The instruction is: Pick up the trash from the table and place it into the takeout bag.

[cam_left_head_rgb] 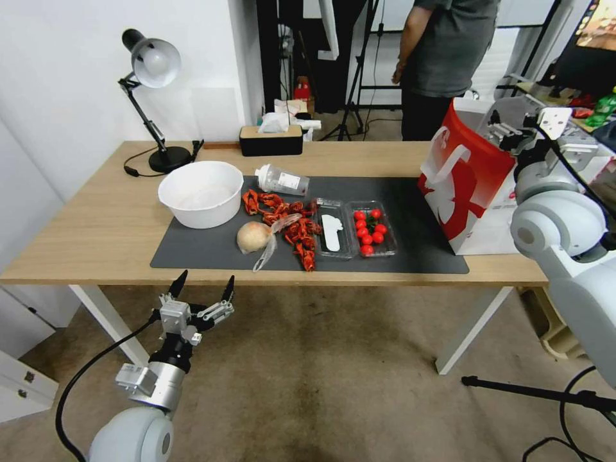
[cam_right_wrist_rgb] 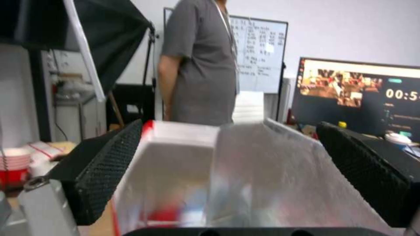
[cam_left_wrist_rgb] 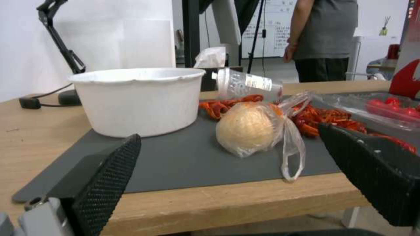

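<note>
lump — beyond spread left gripper

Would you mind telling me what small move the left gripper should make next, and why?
Probably ease the left gripper forward toward the bagged lump: its fingers are open, it hangs just short of the table edge, and the lump lies nearest.

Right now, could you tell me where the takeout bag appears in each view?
Head view: takeout bag, on the table's right end.
Left wrist: its red side, beyond the tomato tray.
Right wrist: its pale inside, between the claws.
Shared landmark: tomato tray, head and left wrist.
</note>
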